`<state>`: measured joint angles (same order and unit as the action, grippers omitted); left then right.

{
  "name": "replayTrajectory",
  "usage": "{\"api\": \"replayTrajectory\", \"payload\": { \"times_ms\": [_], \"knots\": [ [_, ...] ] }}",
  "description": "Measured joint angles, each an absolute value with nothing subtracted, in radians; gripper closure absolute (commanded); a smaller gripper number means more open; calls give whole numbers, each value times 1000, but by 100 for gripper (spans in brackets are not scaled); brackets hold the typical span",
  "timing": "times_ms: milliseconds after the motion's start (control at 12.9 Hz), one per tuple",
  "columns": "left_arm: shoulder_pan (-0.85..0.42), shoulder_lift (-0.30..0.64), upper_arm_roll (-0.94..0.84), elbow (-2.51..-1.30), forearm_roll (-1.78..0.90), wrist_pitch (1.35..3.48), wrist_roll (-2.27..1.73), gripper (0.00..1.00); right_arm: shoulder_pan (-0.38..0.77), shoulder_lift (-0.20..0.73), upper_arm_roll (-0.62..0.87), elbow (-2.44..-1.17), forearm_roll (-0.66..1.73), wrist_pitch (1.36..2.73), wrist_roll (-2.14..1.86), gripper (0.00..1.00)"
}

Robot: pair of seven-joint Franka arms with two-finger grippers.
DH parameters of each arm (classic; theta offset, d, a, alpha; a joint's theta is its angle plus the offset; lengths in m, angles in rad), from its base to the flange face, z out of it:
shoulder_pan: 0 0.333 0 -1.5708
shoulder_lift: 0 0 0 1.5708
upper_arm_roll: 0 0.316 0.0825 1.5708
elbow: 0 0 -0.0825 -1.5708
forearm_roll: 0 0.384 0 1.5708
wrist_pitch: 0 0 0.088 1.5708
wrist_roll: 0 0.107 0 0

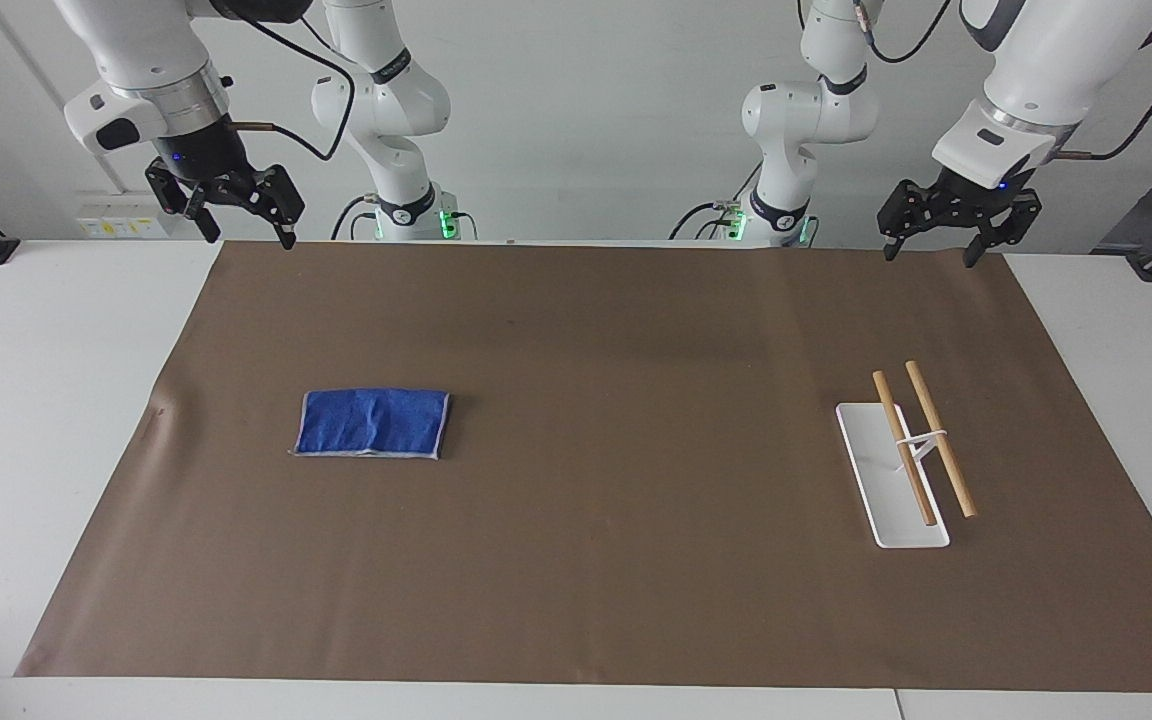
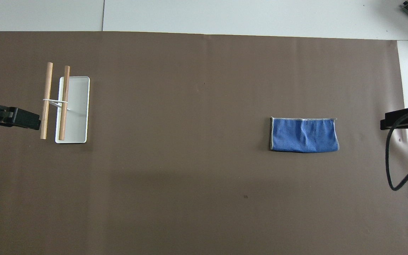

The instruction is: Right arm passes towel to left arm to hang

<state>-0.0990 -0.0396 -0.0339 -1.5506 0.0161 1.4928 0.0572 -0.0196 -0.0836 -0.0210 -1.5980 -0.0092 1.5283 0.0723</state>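
The blue towel lies flat and folded on the brown mat, toward the right arm's end of the table; it also shows in the overhead view. My right gripper hangs open and empty in the air over the mat's corner by its own base, well apart from the towel; its tip shows in the overhead view. My left gripper hangs open and empty over the mat's corner at the left arm's end; it also shows in the overhead view. Both arms wait.
A white tray carrying two wooden rods on a small stand sits on the mat at the left arm's end; the tray also shows in the overhead view. The brown mat covers most of the white table.
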Motion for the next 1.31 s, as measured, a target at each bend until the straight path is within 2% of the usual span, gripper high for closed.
{"api": "replayTrajectory", "payload": {
  "times_ms": [851,1083,1315],
  "knots": [
    [-99,-40,-34,-1551,16,1493,57,0,-20,-93,-21,-1636,-9,1544,72,0],
    [-99,-40,-34,-1551,16,1493,57,0,-16,-117,-16,-1736,-9,1652,72,0],
    [-99,-40,-34,-1551,16,1493,57,0,9,-118,-12,-1864,-9,1822,72,0]
  ]
}}
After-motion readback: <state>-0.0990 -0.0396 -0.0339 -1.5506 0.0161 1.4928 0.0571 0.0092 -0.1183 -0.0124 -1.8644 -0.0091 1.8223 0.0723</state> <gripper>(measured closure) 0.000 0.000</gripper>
